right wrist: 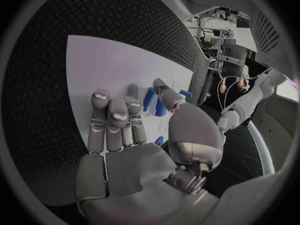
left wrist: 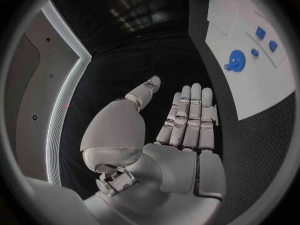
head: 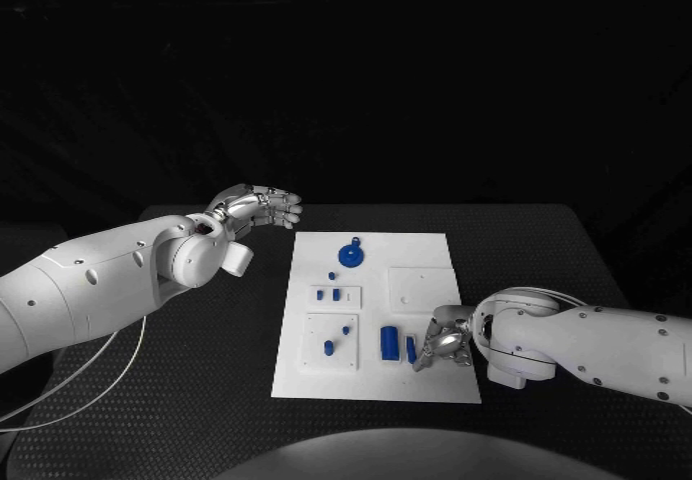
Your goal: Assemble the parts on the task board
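The white task board point(head: 418, 250) lies in the middle of the table. A blue gear-like part point(head: 351, 253) point(left wrist: 236, 61) sits near its far end, with small blue pieces point(head: 330, 294) point(left wrist: 260, 32) just nearer. A thick blue cylinder point(head: 388, 343) point(right wrist: 149, 99) and a thinner blue piece point(head: 411, 348) point(right wrist: 160, 107) lie at the near end. My right hand point(head: 444, 340) point(right wrist: 125, 135) hovers low over the board's near right part, fingers curled, thumb beside the thinner piece, holding nothing. My left hand point(head: 260, 208) point(left wrist: 181, 130) is raised off the board's far left corner, flat and empty.
A raised white block point(head: 332, 342) with two small blue pegs sits at the board's near left, and a square recess point(head: 420, 286) on its right half. Black table point(head: 216, 330) surrounds the board on all sides. A white cable point(head: 87, 375) trails under my left arm.
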